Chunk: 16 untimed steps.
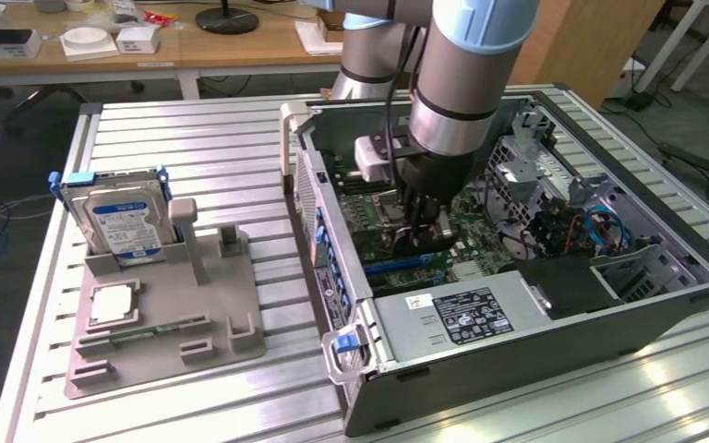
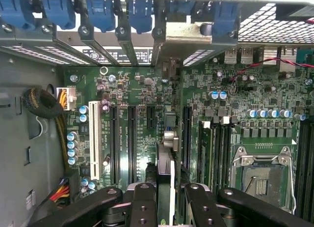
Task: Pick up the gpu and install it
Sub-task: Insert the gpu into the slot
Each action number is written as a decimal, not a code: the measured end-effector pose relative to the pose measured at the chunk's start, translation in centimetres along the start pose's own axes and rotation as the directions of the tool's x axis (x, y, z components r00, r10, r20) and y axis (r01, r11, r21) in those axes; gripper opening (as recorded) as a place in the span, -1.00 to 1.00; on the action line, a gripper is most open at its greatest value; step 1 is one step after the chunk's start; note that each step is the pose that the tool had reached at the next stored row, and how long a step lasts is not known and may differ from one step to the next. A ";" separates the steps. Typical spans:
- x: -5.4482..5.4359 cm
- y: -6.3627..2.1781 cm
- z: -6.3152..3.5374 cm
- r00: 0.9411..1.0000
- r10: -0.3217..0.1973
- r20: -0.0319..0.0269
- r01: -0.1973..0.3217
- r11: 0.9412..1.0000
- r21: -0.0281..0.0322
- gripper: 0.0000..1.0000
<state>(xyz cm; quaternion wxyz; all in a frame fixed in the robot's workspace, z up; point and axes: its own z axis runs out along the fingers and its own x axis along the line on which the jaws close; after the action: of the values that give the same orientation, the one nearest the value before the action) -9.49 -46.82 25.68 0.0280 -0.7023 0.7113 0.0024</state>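
One computer case (image 1: 650, 305), open, holding one green motherboard (image 2: 235, 94). One gripper (image 1: 425, 226) lowered inside it, fingers (image 2: 142, 207) closed on one gpu (image 2: 166, 158), held edge-on over the board's long black slots, bracket end at the rear slot wall. One grey fixture (image 1: 163, 323) beside the case carrying one hard drive (image 1: 123, 221).

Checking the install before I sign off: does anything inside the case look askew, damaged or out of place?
Nothing stands out. The tool holds the gpu edge-on over the motherboard's expansion slots, its bracket up at the case's rear slot openings. No loose or damaged parts are visible on the motherboard.
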 end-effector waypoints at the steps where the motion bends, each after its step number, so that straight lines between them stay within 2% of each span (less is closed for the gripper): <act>1: 0.0 0.04 0.04 1.000 0.000 0.000 0.000 1.000 0.001 -0.47; 10: -0.1 0.35 0.42 1.000 0.000 0.000 0.000 1.000 0.007 -0.47; 16: -0.1 0.45 0.76 1.000 0.000 0.000 0.000 1.000 0.009 -0.47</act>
<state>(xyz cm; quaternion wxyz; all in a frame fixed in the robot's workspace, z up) -9.91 -46.70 24.91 0.0311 -0.7024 0.7111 -0.0006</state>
